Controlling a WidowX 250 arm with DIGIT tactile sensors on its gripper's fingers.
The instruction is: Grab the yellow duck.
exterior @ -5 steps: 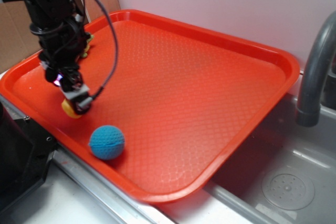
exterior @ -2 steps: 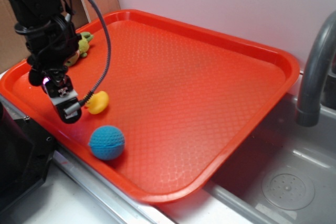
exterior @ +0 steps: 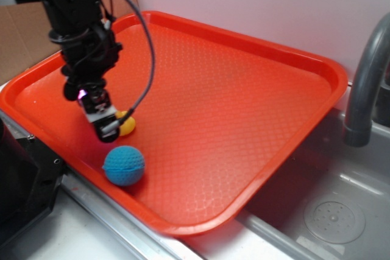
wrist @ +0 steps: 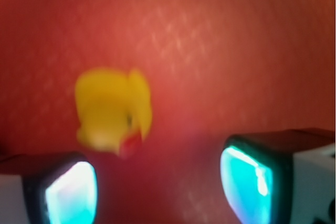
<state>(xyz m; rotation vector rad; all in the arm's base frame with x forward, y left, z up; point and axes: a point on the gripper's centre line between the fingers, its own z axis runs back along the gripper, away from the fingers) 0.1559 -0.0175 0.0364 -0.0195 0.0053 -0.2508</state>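
The yellow duck [exterior: 127, 125] lies on the orange tray [exterior: 231, 108] near its front left edge, partly hidden behind my gripper [exterior: 105, 125]. In the wrist view the duck [wrist: 113, 111] with its red beak sits just ahead of the left fingertip, slightly left of centre. My gripper [wrist: 163, 187] hangs low over the tray with its jaws open and nothing between them. The two fingertips [wrist: 247, 182] glow cyan.
A blue textured ball [exterior: 124, 165] lies on the tray just in front of the duck. The tray's raised rim [exterior: 36, 132] runs close on the left. A grey faucet [exterior: 365, 83] and metal sink [exterior: 329, 211] are at the right.
My gripper has moved right, from left of the duck to just beside it, now covering part of it. The duck shifted slightly right since a second ago. The green plush is now hidden behind the arm.
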